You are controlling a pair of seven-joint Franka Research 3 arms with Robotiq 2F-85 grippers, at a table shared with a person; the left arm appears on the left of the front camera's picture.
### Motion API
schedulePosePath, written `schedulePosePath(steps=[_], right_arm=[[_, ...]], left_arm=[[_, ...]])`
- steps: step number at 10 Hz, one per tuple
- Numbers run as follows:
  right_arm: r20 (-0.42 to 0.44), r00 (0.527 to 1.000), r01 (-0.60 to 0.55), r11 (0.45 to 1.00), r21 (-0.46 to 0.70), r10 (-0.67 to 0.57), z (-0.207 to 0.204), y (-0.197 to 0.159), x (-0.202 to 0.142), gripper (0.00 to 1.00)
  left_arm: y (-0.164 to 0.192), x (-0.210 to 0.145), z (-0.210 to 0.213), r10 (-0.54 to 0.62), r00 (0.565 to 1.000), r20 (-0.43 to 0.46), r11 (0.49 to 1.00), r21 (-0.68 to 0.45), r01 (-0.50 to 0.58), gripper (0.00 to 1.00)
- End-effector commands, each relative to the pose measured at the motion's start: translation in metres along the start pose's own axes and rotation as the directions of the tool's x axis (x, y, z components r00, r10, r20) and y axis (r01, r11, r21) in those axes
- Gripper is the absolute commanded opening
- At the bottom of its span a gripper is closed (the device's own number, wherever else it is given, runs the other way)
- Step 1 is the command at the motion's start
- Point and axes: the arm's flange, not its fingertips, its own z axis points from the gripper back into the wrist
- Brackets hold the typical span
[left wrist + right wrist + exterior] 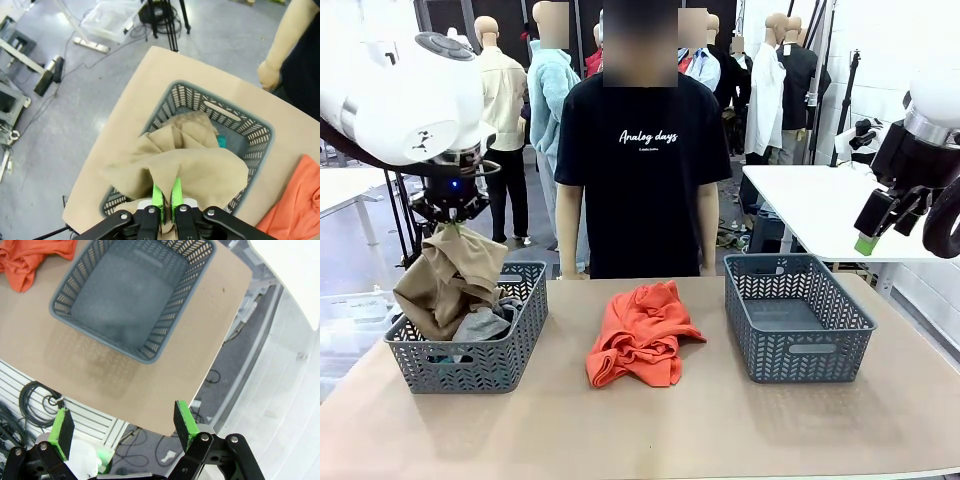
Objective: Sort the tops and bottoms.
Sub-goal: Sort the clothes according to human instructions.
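**Q:** What takes up most of the scene?
**A:** A tan table, its near edge cut off. A person in a black T-shirt stands at the far side, hands below the tabletop line in the front view.

**Q:** And the containers?
**A:** There are two grey baskets. The left basket is heaped with cloth, and the right basket has its floor in plain sight.

**Q:** Where are the garments?
**A:** The khaki-tan garment hangs over the left basket, its lower folds spilling onto the pile and the rim. The orange garment lies crumpled on the table between the baskets. The grey garment pokes out under the khaki, mostly covered. A sliver of the teal garment shows in the same basket, the rest buried.

**Q:** And the grippers?
**A:** The left gripper has its fingers pinched on a fold of the khaki-tan garment. The right gripper hovers off the table's edge beyond the right basket, fingers spread wide and gripping nothing. The front view cuts off part of it.
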Motion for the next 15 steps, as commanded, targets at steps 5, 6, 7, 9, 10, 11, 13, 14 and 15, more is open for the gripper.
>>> schedulePosePath(steps=[5, 6, 7, 9, 10, 11, 13, 14, 15], right_arm=[[-0.011, 1.0, 0.006, 1.0, -0.007, -0.006, 0.0, 0.001, 0.0, 1.0], [-0.011, 1.0, 0.006, 1.0, -0.007, -0.006, 0.0, 0.001, 0.0, 1.0], [-0.011, 1.0, 0.006, 1.0, -0.007, -0.006, 0.0, 0.001, 0.0, 1.0], [-0.011, 1.0, 0.006, 1.0, -0.007, -0.006, 0.0, 0.001, 0.0, 1.0], [-0.011, 1.0, 0.006, 1.0, -0.007, -0.006, 0.0, 0.001, 0.0, 1.0], [-0.011, 1.0, 0.006, 1.0, -0.007, -0.006, 0.0, 0.001, 0.0, 1.0], [-0.011, 1.0, 0.006, 1.0, -0.007, -0.006, 0.0, 0.001, 0.0, 1.0], [-0.011, 1.0, 0.006, 1.0, -0.007, -0.006, 0.0, 0.001, 0.0, 1.0], [-0.011, 1.0, 0.006, 1.0, -0.007, -0.006, 0.0, 0.001, 0.0, 1.0]], left_arm=[[0.004, -0.013, -0.078, 0.065, 0.982, -0.177, 0.993, -0.088, -0.081, 0.0], [0.006, -0.019, -0.089, 0.064, 0.979, -0.193, 0.994, -0.069, -0.079, 0.0], [0.004, -0.027, -0.097, 0.059, 0.975, -0.214, 0.995, -0.067, -0.074, 0.0], [0.003, -0.032, -0.114, 0.069, 0.965, -0.251, 0.994, -0.06, -0.086, 0.0], [0.002, -0.036, -0.125, 0.07, 0.96, -0.27, 0.996, -0.032, -0.082, 0.0], [0.002, -0.041, -0.133, 0.072, 0.958, -0.276, 0.997, -0.01, -0.078, 0.0], [0.001, -0.04, -0.138, 0.081, 0.952, -0.294, 0.996, -0.002, -0.085, 0.0], [0.001, -0.039, -0.133, 0.089, 0.946, -0.312, 0.995, -0.021, -0.1, 0.0], [0.002, -0.035, -0.121, 0.092, 0.947, -0.308, 0.993, -0.038, -0.109, 0.0]])
